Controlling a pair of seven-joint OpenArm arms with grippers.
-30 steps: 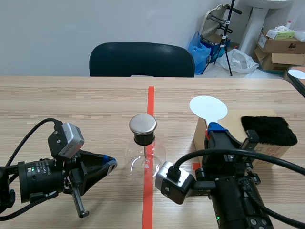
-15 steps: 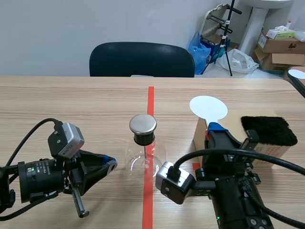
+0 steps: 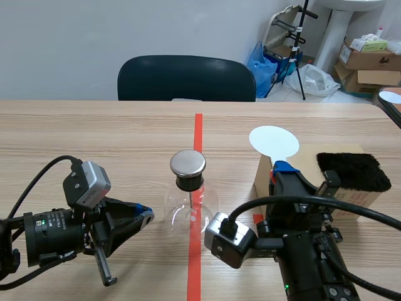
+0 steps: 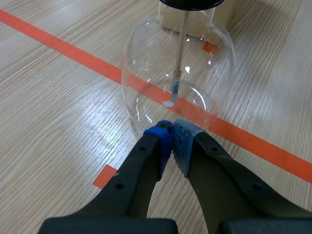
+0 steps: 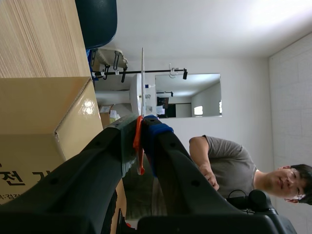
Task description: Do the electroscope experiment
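One flask (image 3: 191,202) stands on the bench (image 3: 94,132). Left claw (image 4: 172,130), at its 8 o'clock, is closed empty, tips just beside the glass. Right claw (image 5: 141,127), at 3 o'clock, clamps a white disc (image 3: 274,142).

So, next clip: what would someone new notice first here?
The clear glass flask with its metal cap stands mid-table on the red tape line, with the left gripper shut just to the left of its base. To its right, the right gripper is shut on the orange handle of a level white disc, beside a cardboard box topped with a black furry pad.
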